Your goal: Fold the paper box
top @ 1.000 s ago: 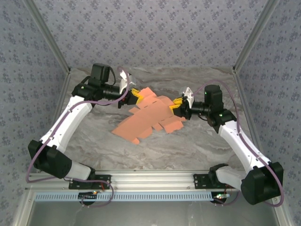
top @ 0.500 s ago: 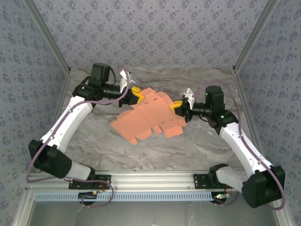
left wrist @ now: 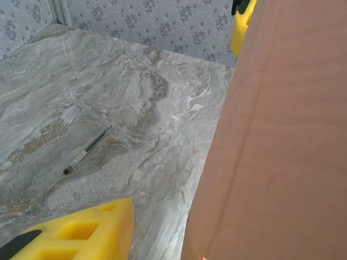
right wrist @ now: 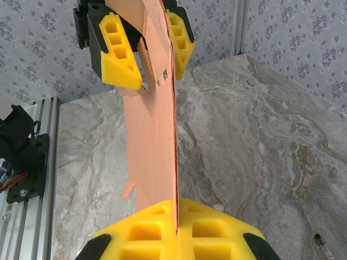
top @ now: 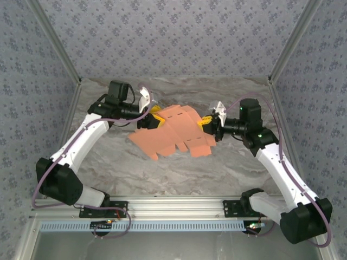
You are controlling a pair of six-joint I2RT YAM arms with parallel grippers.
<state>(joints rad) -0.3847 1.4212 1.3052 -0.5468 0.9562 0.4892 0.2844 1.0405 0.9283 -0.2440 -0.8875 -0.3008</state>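
Since a second before, the left gripper (top: 154,119) had spread its jaws and released the box (top: 173,132), and the sheet had flattened out. It sat over mid-worktop (top: 217,168), its long axis running from far right to near left. The right gripper (top: 207,122) was clamped tight on its right edge. From above, its flaps showed. The right wrist view gave it edge-on, loose between the left fingers. The left wrist view added a pen (left wrist: 87,151) on the worktop.
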